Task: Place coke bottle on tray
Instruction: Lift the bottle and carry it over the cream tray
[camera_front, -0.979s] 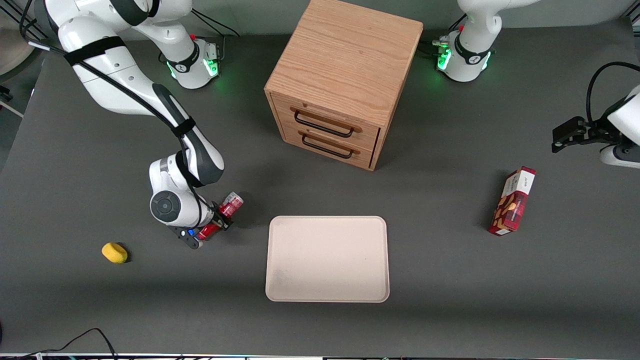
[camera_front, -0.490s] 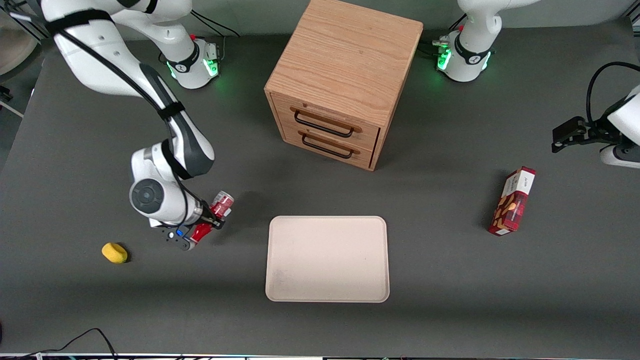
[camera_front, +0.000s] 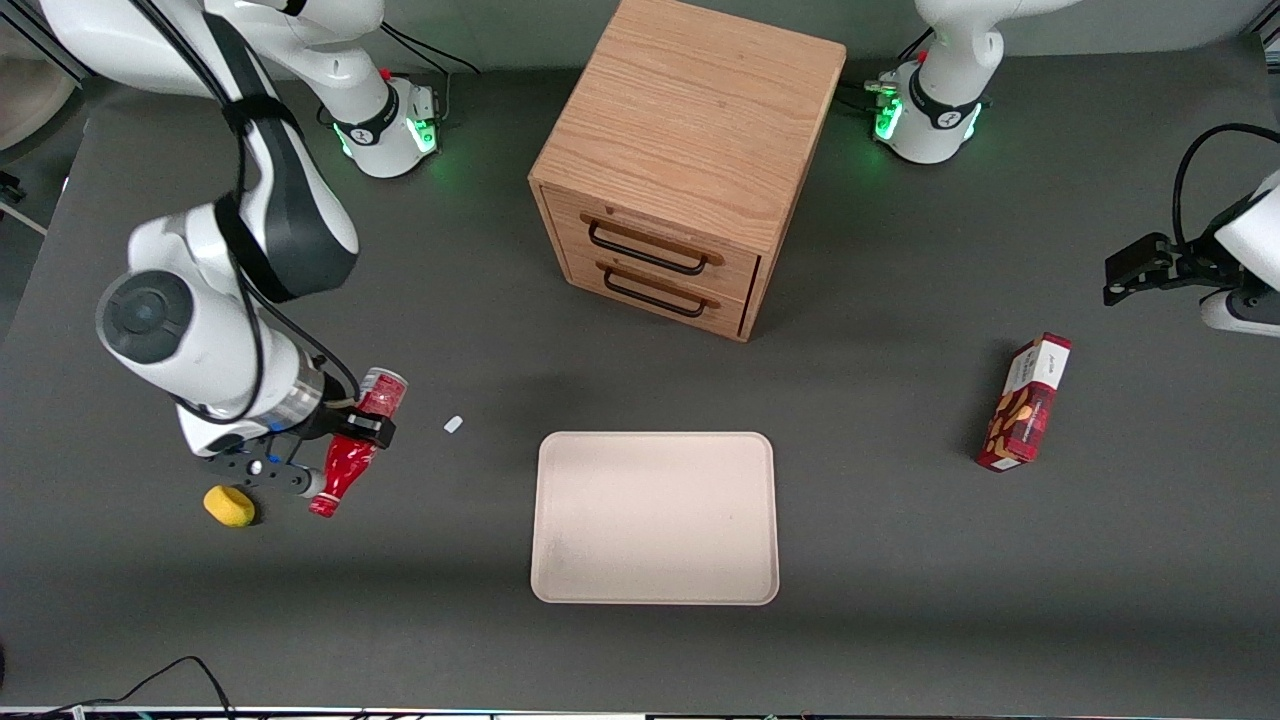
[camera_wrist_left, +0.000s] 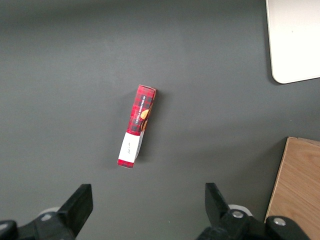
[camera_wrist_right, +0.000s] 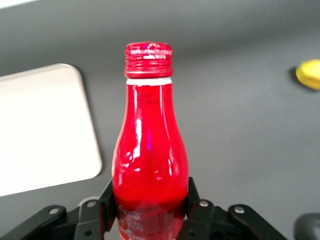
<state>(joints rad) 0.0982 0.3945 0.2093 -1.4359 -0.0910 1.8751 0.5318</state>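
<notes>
Above the table, hand (camera_front: 352, 432) gripping coke bottle (camera_front: 349, 461), tray (camera_front: 655, 517) bare.

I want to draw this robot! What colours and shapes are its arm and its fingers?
The working arm is glossy white with rounded joints, dark grey bands and a black cable strapped along it. Its base glows green. The gripper, beside the yellow object, is black, and its fingers are black with small silver screws.

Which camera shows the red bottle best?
The right wrist view: the coke bottle fills it, held by the gripper. The front view shows it small, lifted beside the yellow object. The left wrist view shows none of it.
</notes>
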